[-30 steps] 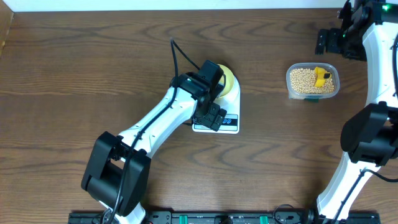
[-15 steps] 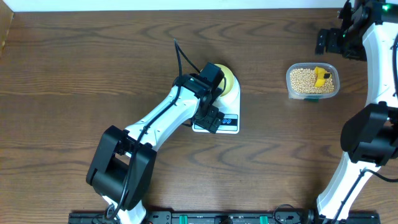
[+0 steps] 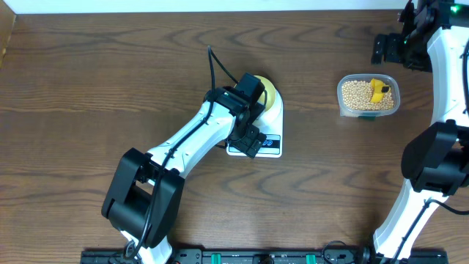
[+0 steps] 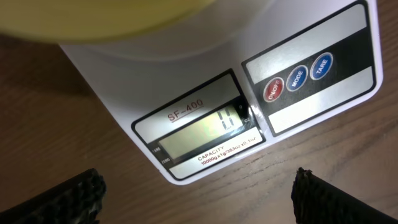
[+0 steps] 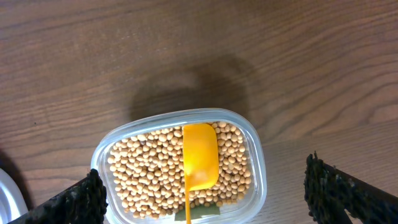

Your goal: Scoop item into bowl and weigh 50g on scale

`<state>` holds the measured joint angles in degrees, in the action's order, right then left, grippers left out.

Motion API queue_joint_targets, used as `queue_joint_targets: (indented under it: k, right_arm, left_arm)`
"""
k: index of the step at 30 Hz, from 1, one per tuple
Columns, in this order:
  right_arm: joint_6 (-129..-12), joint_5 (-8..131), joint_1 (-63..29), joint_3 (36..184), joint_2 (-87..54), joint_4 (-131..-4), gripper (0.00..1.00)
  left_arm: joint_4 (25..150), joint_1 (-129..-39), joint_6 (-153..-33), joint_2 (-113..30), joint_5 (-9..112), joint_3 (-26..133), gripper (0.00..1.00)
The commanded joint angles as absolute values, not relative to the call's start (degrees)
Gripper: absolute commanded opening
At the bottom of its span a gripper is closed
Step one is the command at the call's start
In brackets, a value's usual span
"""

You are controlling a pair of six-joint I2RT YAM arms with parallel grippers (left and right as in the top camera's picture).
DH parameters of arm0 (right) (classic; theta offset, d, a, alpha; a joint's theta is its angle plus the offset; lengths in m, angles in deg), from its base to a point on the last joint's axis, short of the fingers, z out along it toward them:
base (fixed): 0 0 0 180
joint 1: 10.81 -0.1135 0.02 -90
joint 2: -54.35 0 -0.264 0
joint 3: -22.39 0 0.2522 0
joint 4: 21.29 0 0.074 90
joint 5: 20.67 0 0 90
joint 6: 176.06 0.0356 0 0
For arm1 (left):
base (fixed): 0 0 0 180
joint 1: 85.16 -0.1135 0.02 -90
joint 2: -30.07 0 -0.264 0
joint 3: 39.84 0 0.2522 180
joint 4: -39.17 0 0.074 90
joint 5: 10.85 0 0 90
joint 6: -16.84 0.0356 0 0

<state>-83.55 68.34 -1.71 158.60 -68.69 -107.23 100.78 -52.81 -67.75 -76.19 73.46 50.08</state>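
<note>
Jaws spread wide and empty, my left gripper (image 4: 199, 202) hovers just above the white scale (image 4: 205, 87), its display (image 4: 202, 129) reading zero. Behind the display, the pale yellow-green bowl (image 3: 269, 90) sits on the scale. Farther off to the right, beans (image 5: 149, 174) fill a clear tub (image 5: 256, 163), a yellow scoop (image 5: 199, 155) lying in them, under my right gripper (image 5: 206, 198), likewise spread apart.

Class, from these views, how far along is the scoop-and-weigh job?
Done: the bowl sits on the scale, display reading 0. In hand: nothing; the open right gripper hangs over the beans and yellow scoop in the tub. Remaining: all scooping and weighing to 50 g.
</note>
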Motion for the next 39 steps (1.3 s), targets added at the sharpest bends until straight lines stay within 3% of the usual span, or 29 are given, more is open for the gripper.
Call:
queue_joint_targets:
  k: [1,14,22,39]
  right_arm:
    - [-83.6,69.0,-1.5,159.4,-68.7,-107.2,0.99]
    - [-83.6,69.0,-1.5,159.4,-68.7,-107.2,0.99]
    - [-83.6,69.0,-1.5,159.4,-68.7,-107.2,0.99]
    - [-83.6,69.0,-1.5,159.4,-68.7,-107.2,0.99]
  left_arm:
    - [100.8,-52.9,-65.5,-76.1,73.2,50.2,0.98]
    - [100.5,-53.0,-68.7,-61.7,75.5,50.6,0.98]
    - [102.9,-53.2,-68.8,-63.7,81.6,48.5,0.98]
    - [99.4,-55.2,-75.3,-64.5,75.8,37.4,0.98]
